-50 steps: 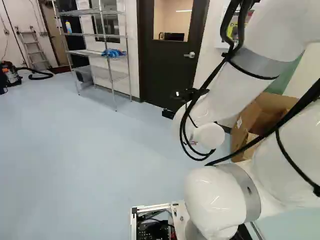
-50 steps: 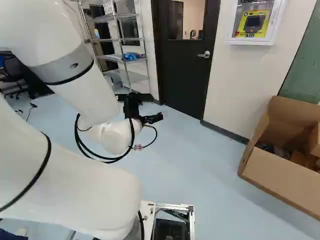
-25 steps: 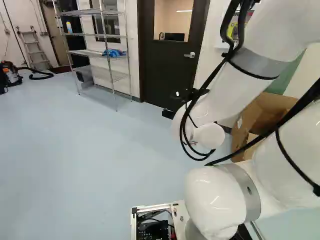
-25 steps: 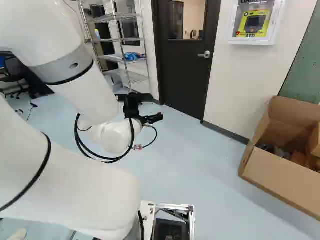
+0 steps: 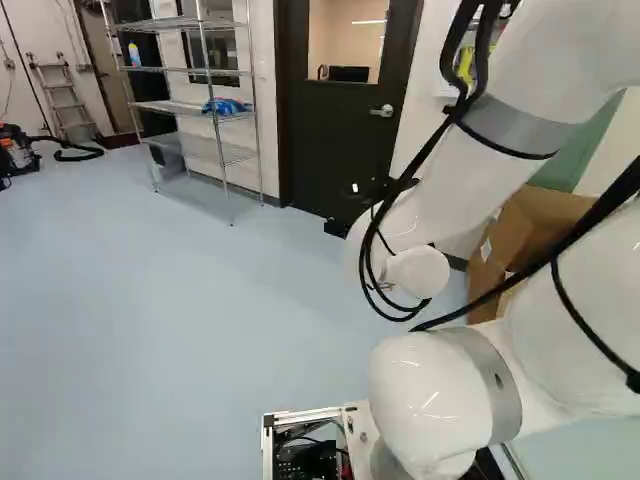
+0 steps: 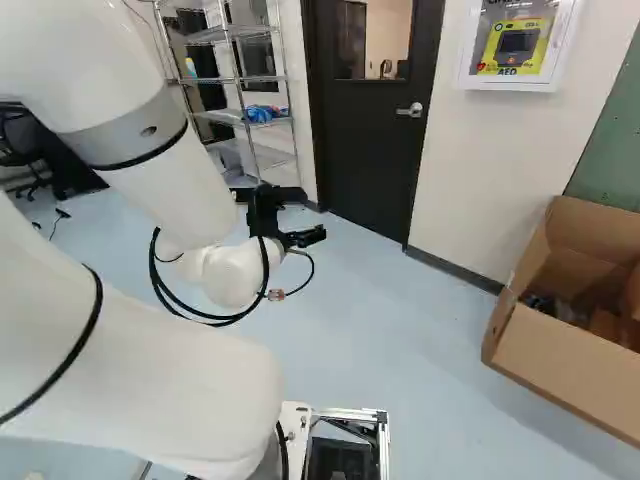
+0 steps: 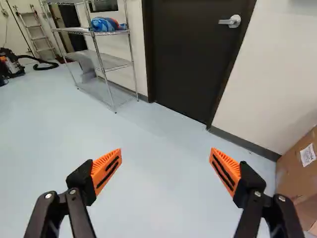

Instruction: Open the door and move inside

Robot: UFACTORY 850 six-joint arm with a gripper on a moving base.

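Approach to a closed door, black two-fingered gripper point(image 7: 166, 149) with orange pads standing wide apart and empty.
The dark, flat door point(image 7: 193, 59) with an upper window lies ahead, near the metal shelving rack point(image 5: 195, 107); its silver lever handle point(image 7: 231, 21) sits beyond and above the gripper, well apart from it, the free end pointing toward the rack side. The step in hand is judged to be the approach: the base is best driven slowly toward the handle side, square to the door, and the gripper raised until its fingers straddle the lever near its free end, where turning takes least force. Swing direction cannot be told, so a gentle trial is advisable; the open brown cardboard box point(image 6: 575, 365) by the wall calls for clearance.
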